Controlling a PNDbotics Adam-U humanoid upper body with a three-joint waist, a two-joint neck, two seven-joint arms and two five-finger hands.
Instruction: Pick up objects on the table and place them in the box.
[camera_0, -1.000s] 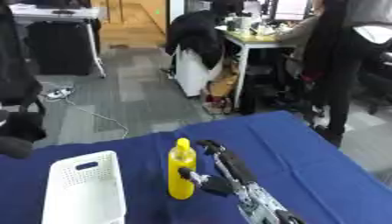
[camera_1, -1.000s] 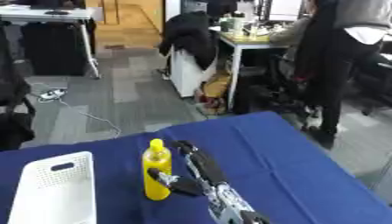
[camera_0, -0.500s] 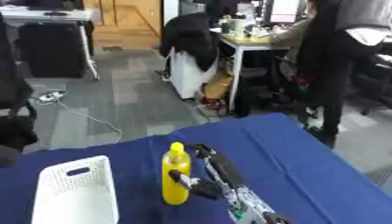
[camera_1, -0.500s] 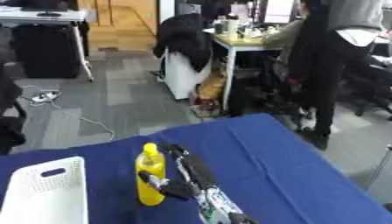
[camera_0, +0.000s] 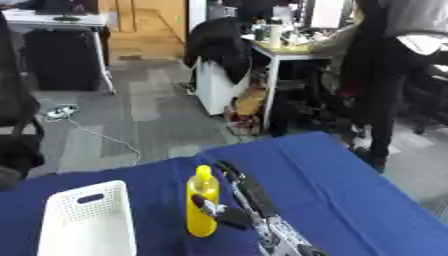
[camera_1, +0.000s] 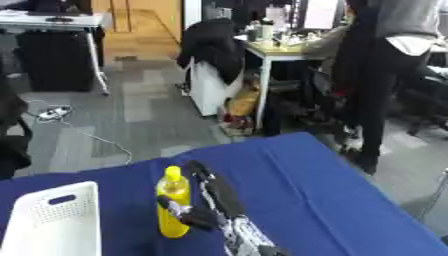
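Observation:
A yellow squeeze bottle (camera_0: 199, 192) stands upright on the blue table (camera_0: 350, 200). My right hand (camera_0: 267, 225) comes in from the bottom edge and lies against the bottle's right side. Its fingers (camera_0: 240, 182) stretch straight past the bottle toward the far edge, and its thumb crosses the front of the bottle's lower half. The hand is open, not curled round the bottle. Left of the bottle sits a white perforated box (camera_0: 87, 225) with a handle slot, and nothing shows inside it. My left hand shows in no view.
The table's far edge runs just beyond the bottle. Past it lies grey office floor with a black chair (camera_0: 17, 145) at the left, a desk (camera_0: 289, 50) and a standing person at the back right.
The camera has tilted a little, shifting the whole picture. My right hand's thumb has stayed across the bottle's front.

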